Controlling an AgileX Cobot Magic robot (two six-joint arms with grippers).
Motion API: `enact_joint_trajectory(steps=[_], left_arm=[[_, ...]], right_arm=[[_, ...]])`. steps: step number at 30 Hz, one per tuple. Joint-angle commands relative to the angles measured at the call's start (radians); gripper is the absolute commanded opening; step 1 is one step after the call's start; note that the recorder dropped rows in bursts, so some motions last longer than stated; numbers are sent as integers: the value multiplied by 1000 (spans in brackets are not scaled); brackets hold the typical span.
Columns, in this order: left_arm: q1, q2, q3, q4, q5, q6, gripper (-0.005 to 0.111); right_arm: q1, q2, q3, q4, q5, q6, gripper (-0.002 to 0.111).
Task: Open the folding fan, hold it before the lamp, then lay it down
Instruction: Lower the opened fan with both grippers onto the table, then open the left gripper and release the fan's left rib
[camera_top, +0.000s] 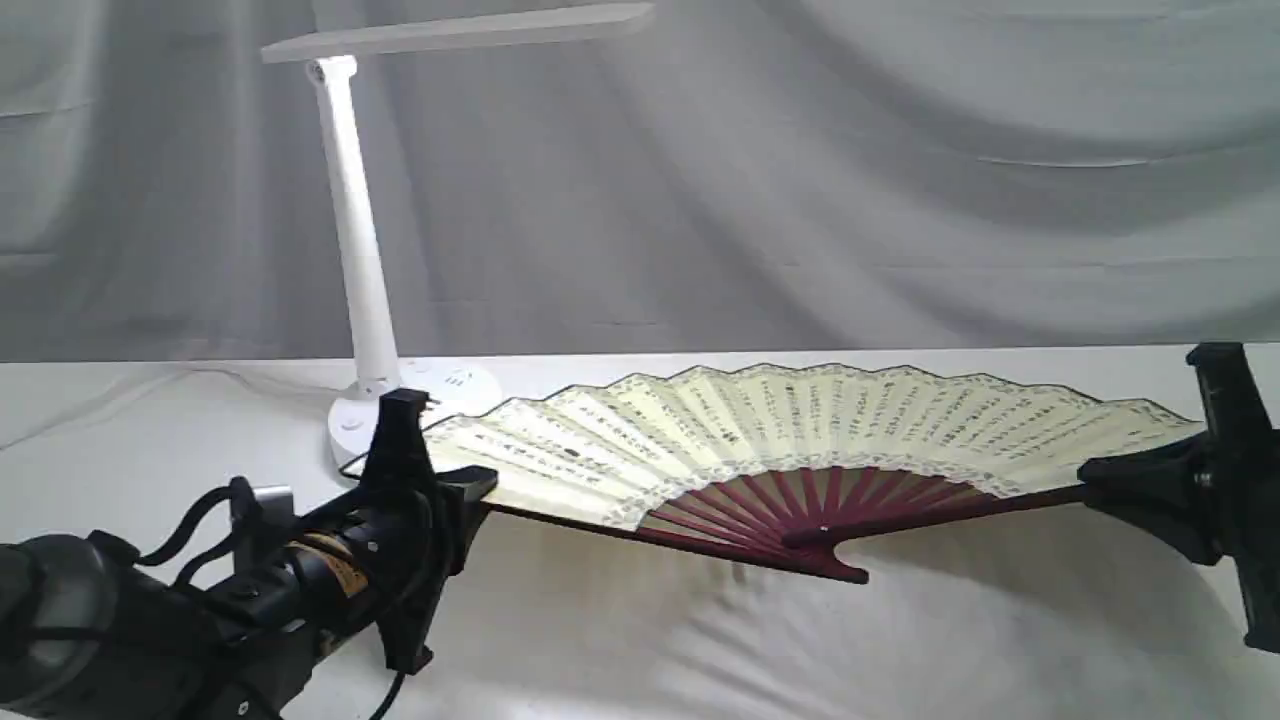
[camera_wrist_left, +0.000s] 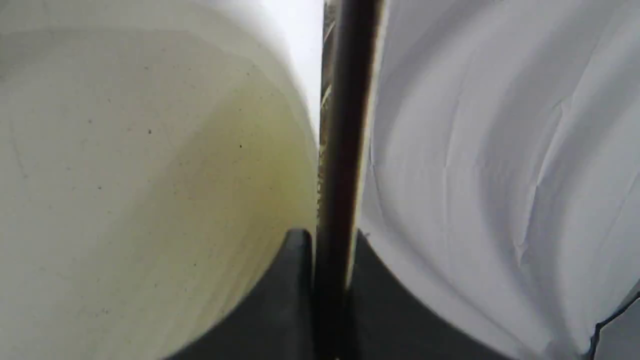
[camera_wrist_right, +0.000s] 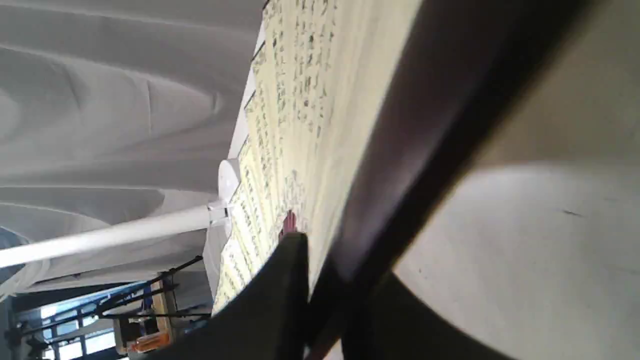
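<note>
The left jaws are clamped nearly shut on one dark guard of the folding fan; the right jaws are pinched on the opposite guard. The fan is held fully spread between them, low over the tabletop, just beside the base of the lamp.

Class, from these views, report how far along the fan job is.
Done: the fan is spread fully open. In hand: the left tool and right tool each clamp an outer rib, holding it low by the lamp. Left: resting it on the cloth and letting go.
</note>
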Motion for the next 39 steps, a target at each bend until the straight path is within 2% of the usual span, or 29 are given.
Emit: enact_joint_trajectory(steps=[1,6,14,18,26,32,36,39], left_arm=[[4,18,-48,-17,-61,-10,0],[4,52,-105,67,-52,-10,0],[-8,66,-109,43,-58,-63,0],[-36,66,-130,7,-42,-49,0],[-54,108,-208,86,-35,-34,1],[-54,112,-208,75,-32,-32,12],[-54,112,-208,75,-32,-32,25],[-54,112,-208,79,-32,-30,34]], right_arm=[[-14,47,-4,11,-118,-110,0],[-50,89,-4,43,-99,-144,0],[-187,97,-4,9,-88,-154,0],[-194,97,-4,1,-92,-166,0],[-194,97,-4,-3,-100,-189,0],[-194,97,-4,4,-171,-219,0],[-194,97,-4,2,-177,-219,0],[-194,97,-4,2,-175,-223,9]])
